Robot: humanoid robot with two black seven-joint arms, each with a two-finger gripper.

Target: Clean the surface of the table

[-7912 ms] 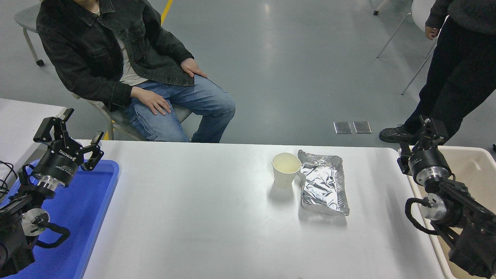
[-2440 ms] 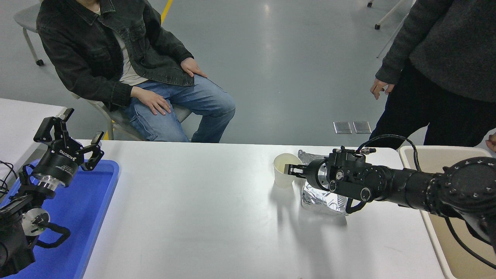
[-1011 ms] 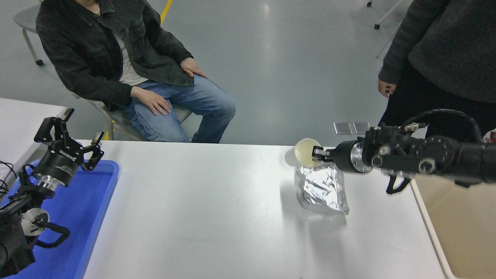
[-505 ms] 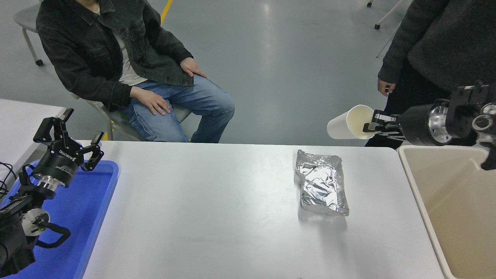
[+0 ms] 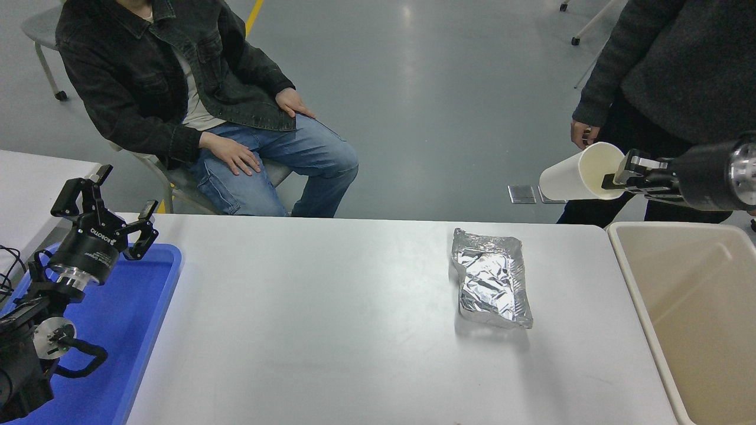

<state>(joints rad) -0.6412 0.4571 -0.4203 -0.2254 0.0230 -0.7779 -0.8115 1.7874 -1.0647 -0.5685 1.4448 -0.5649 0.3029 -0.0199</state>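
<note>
Clearing the table surface (image 5: 331, 330), which spans the middle of my view, I hold a paper cup (image 5: 576, 174) by its rim in the right gripper (image 5: 617, 177), fingers clamped; I'd release it over the beige bin (image 5: 649, 307), seemingly empty. A foil pouch (image 5: 493, 286) remains. Left gripper (image 5: 103, 198) parked, fingers apart, above the blue tray (image 5: 147, 330).

Blue tray (image 5: 147, 330) at my left, beige bin (image 5: 697, 307) at my right, seated person (image 5: 177, 88), standing person (image 5: 667, 71)
</note>
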